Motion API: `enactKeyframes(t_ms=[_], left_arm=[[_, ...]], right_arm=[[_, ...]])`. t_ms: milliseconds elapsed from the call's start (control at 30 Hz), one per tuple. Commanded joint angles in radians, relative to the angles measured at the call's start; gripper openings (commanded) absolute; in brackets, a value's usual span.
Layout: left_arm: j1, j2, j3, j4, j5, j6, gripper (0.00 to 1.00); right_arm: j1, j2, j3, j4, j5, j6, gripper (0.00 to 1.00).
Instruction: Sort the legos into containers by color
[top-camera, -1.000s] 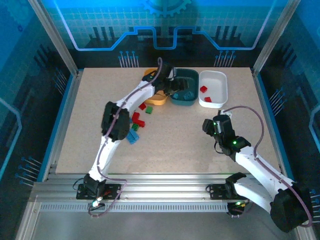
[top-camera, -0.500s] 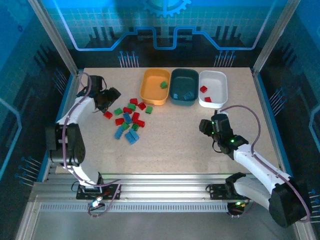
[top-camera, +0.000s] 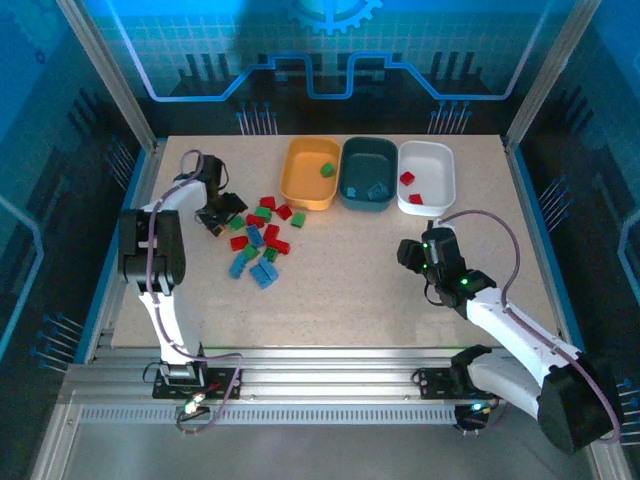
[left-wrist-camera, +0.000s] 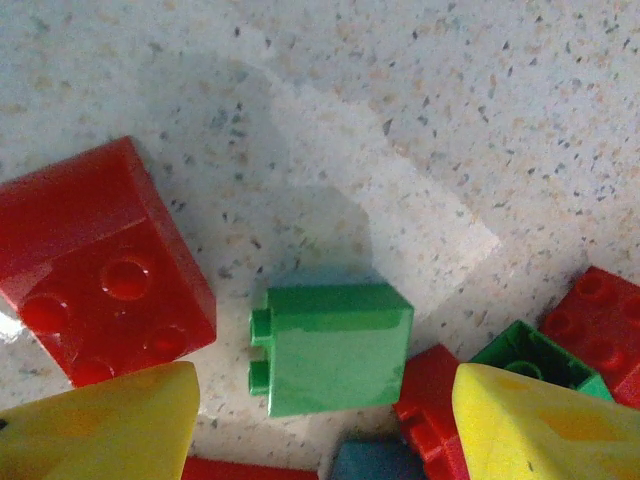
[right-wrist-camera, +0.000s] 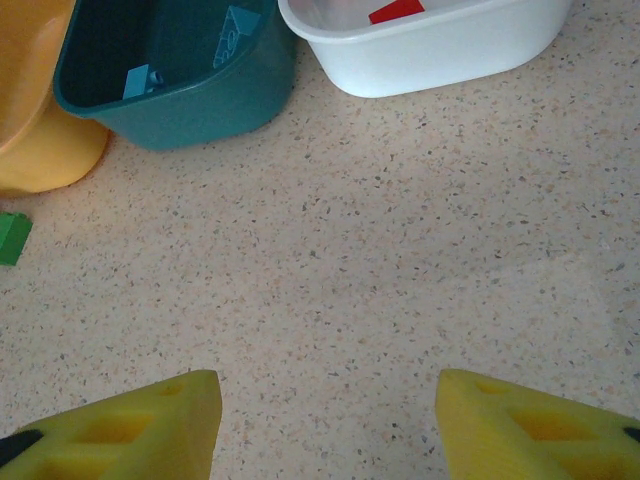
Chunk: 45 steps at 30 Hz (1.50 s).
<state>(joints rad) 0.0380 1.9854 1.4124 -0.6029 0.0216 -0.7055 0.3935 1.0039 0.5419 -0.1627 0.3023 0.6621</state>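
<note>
Inspecting your left gripper (left-wrist-camera: 327, 385), you find its yellow fingers (left-wrist-camera: 100, 425) spread and holding nothing. A green brick (left-wrist-camera: 330, 345) lies on the table (left-wrist-camera: 420, 120) in the gap between them, clear of both. A red brick (left-wrist-camera: 100, 270) sits just left of it. More red, green and blue bricks crowd against the right-hand finger; you cannot tell whether it touches them.

From above, this gripper stands at the left edge of the loose pile of bricks (top-camera: 258, 238), which lies near the orange bin (top-camera: 303, 188).

Your right gripper (right-wrist-camera: 328, 400) has its fingers (right-wrist-camera: 520, 420) spread over bare table, holding and touching nothing.

The orange bin holds one green brick. The teal bin (top-camera: 356, 168) holds blue ones. The white bin (top-camera: 436, 172) holds two red ones.
</note>
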Motion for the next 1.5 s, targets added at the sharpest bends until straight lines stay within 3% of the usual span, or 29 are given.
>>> enactKeyframes(t_ms=[0, 167, 500, 800, 1067, 1333, 1467], left_arm=[[-0.019, 0.041, 0.049, -0.048, -0.028, 0.009, 0.69], [-0.048, 0.112, 0.141, -0.126, -0.055, 0.03, 0.69], [-0.078, 0.143, 0.155, -0.168, -0.103, 0.036, 0.65], [-0.079, 0.189, 0.177, -0.193, -0.148, 0.06, 0.54], [-0.082, 0.105, 0.163, -0.184, -0.169, 0.093, 0.37], [-0.107, -0.035, 0.194, -0.216, -0.216, 0.127, 0.35], [-0.179, -0.079, 0.225, -0.168, -0.143, 0.123, 0.35]], right_arm=[[0.011, 0.001, 0.013, 0.02, -0.012, -0.012, 0.6], [0.011, -0.002, 0.013, 0.018, -0.01, -0.013, 0.6], [0.011, -0.002, 0.013, 0.016, -0.014, -0.01, 0.6], [0.011, -0.017, 0.014, 0.009, -0.018, -0.01, 0.6], [0.011, -0.022, 0.011, 0.011, -0.015, -0.01, 0.6], [0.01, -0.019, 0.01, 0.014, -0.017, -0.009, 0.6], [0.011, -0.013, 0.009, 0.017, -0.015, -0.009, 0.6]])
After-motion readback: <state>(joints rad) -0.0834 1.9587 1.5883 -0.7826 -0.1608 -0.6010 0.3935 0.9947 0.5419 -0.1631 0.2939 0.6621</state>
